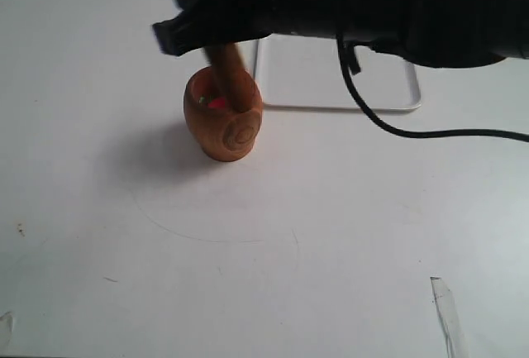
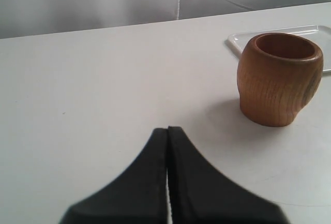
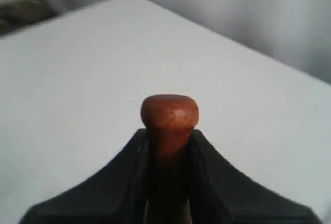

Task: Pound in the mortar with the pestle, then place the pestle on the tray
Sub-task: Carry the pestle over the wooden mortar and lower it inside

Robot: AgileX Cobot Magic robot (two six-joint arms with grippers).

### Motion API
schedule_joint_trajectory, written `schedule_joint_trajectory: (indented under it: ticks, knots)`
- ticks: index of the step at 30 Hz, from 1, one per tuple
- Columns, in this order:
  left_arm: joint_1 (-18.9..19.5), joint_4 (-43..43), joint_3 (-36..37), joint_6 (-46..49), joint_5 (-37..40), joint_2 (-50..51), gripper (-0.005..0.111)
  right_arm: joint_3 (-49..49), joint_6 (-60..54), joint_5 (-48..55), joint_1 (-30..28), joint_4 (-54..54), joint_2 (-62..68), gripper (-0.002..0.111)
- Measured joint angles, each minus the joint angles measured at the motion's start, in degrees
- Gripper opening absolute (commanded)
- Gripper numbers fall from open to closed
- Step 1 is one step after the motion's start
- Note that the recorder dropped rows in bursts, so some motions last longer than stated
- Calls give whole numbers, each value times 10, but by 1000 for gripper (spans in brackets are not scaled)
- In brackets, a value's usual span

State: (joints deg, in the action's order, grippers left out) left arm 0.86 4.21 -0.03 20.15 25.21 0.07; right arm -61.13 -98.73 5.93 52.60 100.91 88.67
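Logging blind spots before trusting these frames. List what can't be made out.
- Exterior view: the right arm covers the pestle's handle and the tray's far edge.
- Exterior view: the mortar's bits are a red blur.
- Left wrist view: the mortar's own wall hides its contents; the frame edge cuts the tray.
- Right wrist view: the right gripper hides the pestle below its knob.

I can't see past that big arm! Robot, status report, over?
Right gripper shut on pestle, its end above mortar. Left gripper shut, holding nothing. Nothing seen between mortar and tray.
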Motion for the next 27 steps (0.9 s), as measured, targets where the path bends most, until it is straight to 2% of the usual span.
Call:
schedule_joint_trajectory:
  ticks: [2, 4, 9, 12, 16, 22, 27]
  knots:
    - [0, 0, 0, 0, 0, 0, 0, 0, 69, 82, 1, -19, 0, 0]
    - [0, 0, 0, 0, 0, 0, 0, 0, 184, 108, -1, -97, -4, 0]
    - [0, 0, 0, 0, 0, 0, 0, 0, 541, 163, -27, -418, -18, 0]
    - [0, 0, 0, 0, 0, 0, 0, 0, 669, 154, -29, -596, -32, 0]
    - [0, 0, 0, 0, 0, 0, 0, 0, 721, 44, -29, -732, -48, 0]
    - [0, 0, 0, 0, 0, 0, 0, 37, 766, -243, -29, -792, -44, 0]
    - [0, 0, 0, 0, 0, 0, 0, 85, 930, -424, -29, -994, -4, 0]
